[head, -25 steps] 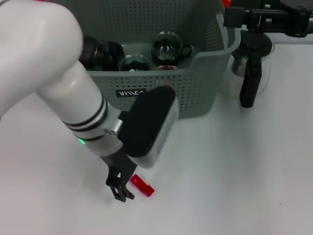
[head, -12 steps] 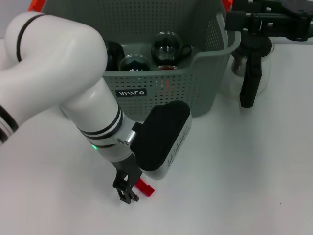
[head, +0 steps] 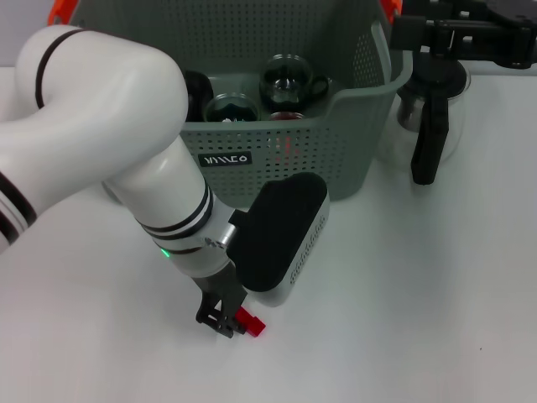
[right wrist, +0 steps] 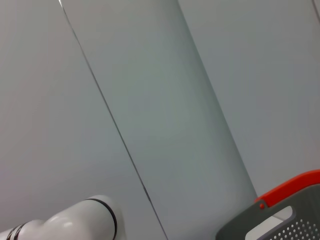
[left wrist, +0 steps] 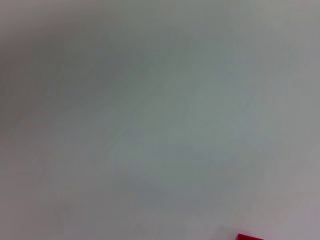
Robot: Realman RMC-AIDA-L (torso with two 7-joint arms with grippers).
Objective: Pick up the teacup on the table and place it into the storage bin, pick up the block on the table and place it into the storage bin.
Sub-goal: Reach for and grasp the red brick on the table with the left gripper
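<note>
- Two arms show in the head view, and only the left one is down at the white table (head: 403,319).
- The left tool (head: 225,323) is at the table surface, in front of the storage bin (head: 336,159) and well apart from its front wall; its dark fingers meet the red block (head: 249,321) at the block's left end, but whether they are clamped on it or merely touching cannot be told.
- The block lies flat on the table, its right end sticking out from the fingers; the left wrist view catches only a red corner of it at the frame edge.
- The storage bin stands on the table behind the block, grey-green with perforated walls, a black label (head: 226,159) on the front wall and orange-red clips at its upper corners.
- Inside the bin, near the front wall, sit several dark glass teacups (head: 289,81).
- The right tool (head: 426,164) hangs just beside the bin's right wall, in front of a glass vessel (head: 436,113) standing there; whether its fingers are apart or together cannot be told.
</note>
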